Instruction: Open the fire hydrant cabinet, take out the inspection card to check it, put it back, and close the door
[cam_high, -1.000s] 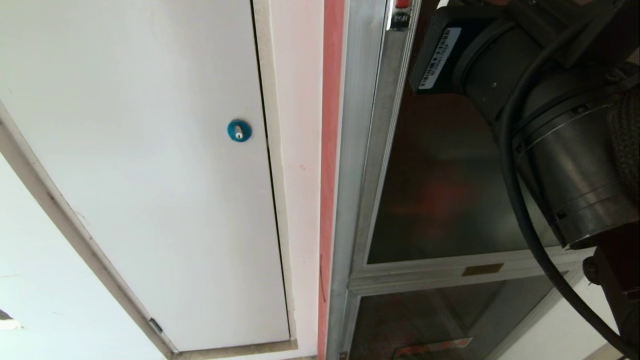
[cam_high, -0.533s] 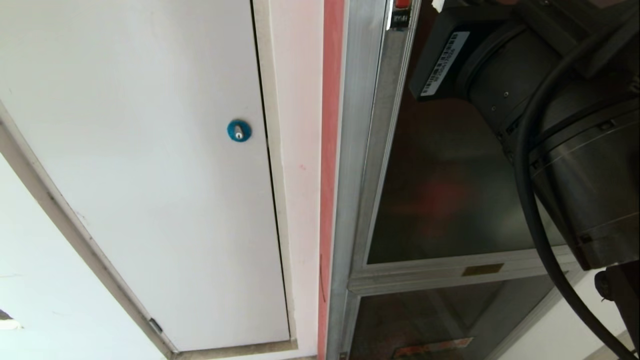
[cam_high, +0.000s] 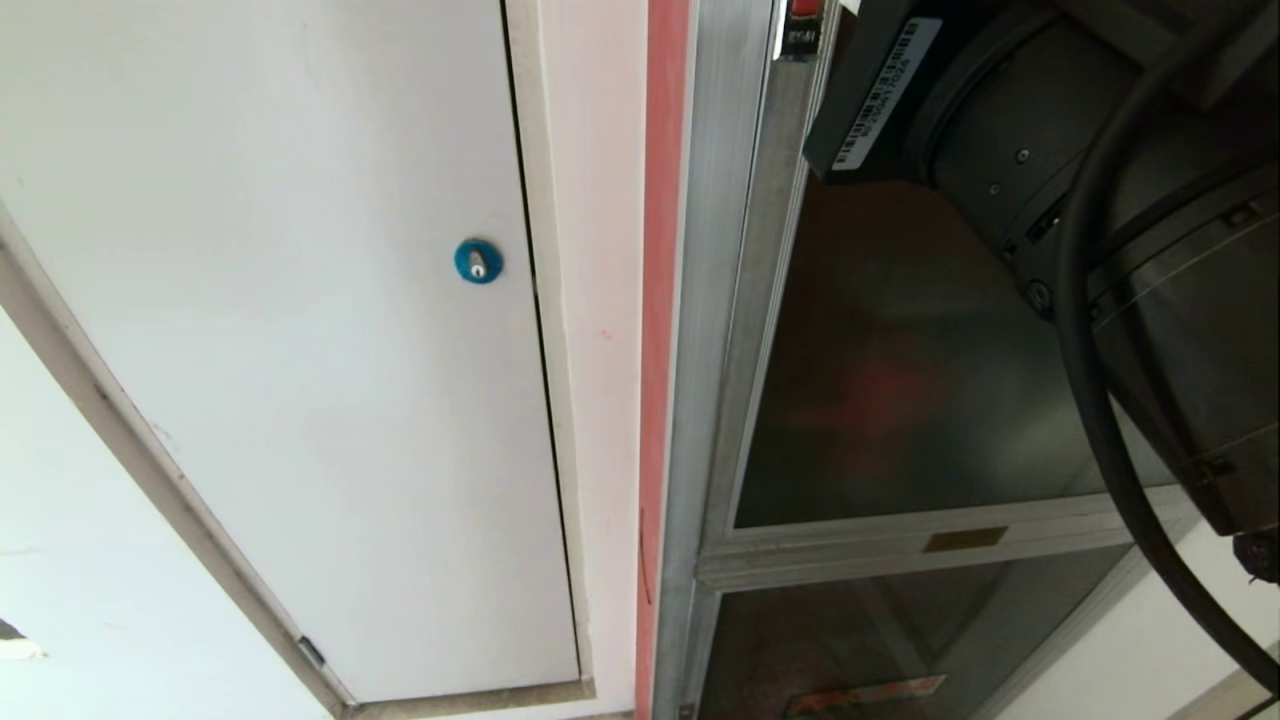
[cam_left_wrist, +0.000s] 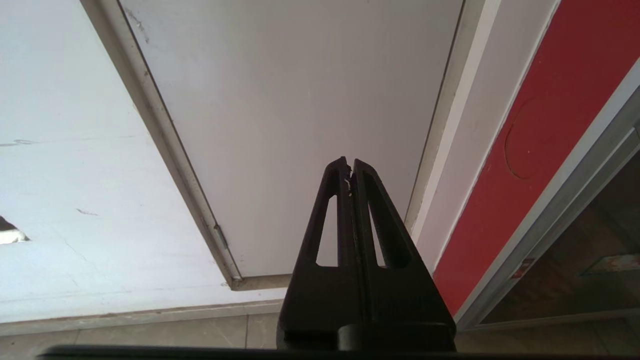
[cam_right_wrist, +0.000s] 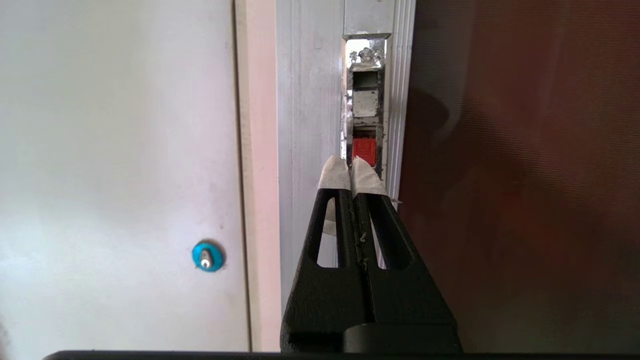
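Here the right gripper (cam_right_wrist: 351, 170), pressed closed and empty, points at the red latch (cam_right_wrist: 364, 151) in the shut door (cam_right_wrist: 520, 175); the blue-locked white panel (cam_high: 300, 330) flanks the fire hydrant cabinet (cam_high: 715, 300); the left gripper (cam_left_wrist: 349, 167) hangs closed.

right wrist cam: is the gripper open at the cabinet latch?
No. The right gripper has its taped fingertips pressed together, just short of the red latch button in the door frame slot.
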